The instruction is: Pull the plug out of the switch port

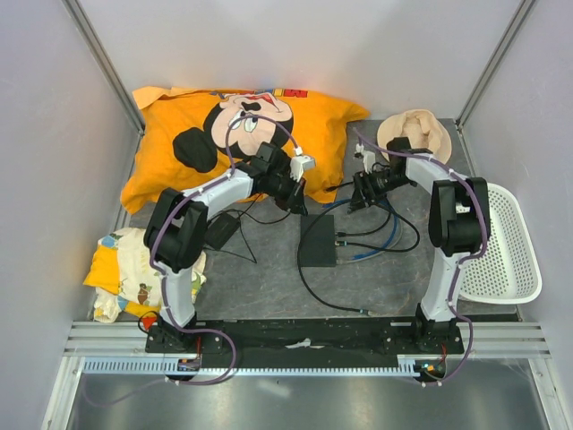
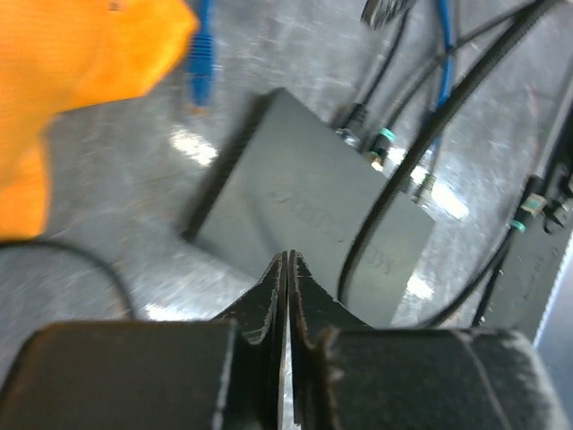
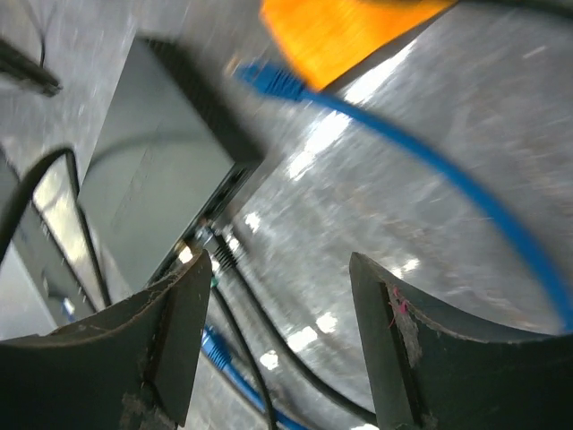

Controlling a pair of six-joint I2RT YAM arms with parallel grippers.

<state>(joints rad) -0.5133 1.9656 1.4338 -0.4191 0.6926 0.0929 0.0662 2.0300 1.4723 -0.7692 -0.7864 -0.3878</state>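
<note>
Left gripper (image 2: 285,262) first: its two fingers are pressed flat together, clenched on nothing. The switch (image 2: 304,197) lies directly ahead of and below the tips, and its near edge is hidden behind them, so whether they touch it cannot be told. Along the switch's edge off to the right of the tips, black cables (image 2: 394,179) sit in the sockets, one plug with a green collar. Farther out, ahead and left of the tips, a blue plug (image 2: 201,63) lies loose on the grey mat (image 2: 116,224), out of any socket, just beside the orange pillow (image 2: 81,72). Over to the right gripper (image 3: 279,269): its jaws stand apart and grasp nothing. From here the switch sits ahead and to the left of the left finger, with black leads running from its ports into the gap. The blue plug lies beyond the switch's far corner, its cable sweeping past the right finger. Both wrist views are smeared, so the number of sockets is unreadable. From above, both grippers stand out against the grey mat by the switch.
</note>
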